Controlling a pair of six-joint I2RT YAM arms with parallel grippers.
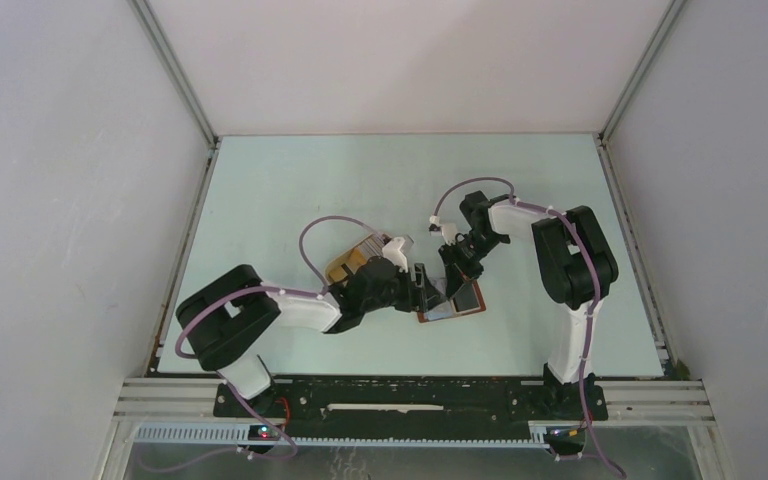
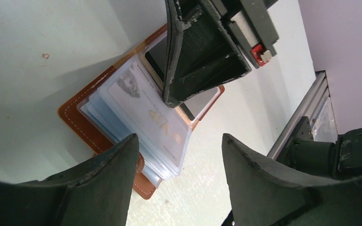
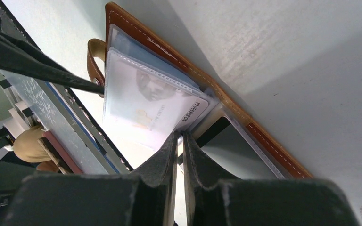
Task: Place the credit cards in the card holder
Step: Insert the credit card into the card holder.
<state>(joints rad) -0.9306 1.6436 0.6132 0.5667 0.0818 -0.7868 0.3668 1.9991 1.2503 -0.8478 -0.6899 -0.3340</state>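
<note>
Frankly, my worry is the right pincer [image 3: 180,136]. It is pinched nearly shut on what looks like the near edge of the white card [image 3: 146,103], which lies in a clear sleeve [image 2: 122,117] of the open holder [image 3: 169,52] right at its tips. If I push on at a slant, the card could buckle the sleeve or skid the holder across the tabletop [image 3: 287,56], since little pins it down. My left pincer [image 2: 179,141] hovers wide open and empty over the holder, 1 tip by the strap [image 3: 94,61]; whether it touches, I cannot tell. Letting go early could leave the card sticking out.

Count: 2 pincers, 1 holder, 1 white card, 1 dark panel [image 3: 226,141] beside the right tips that may be a 2nd card, and 1 tray [image 3: 26,146] beyond the left pincer. Its cards [image 3: 47,117] are packed too tightly to count.
</note>
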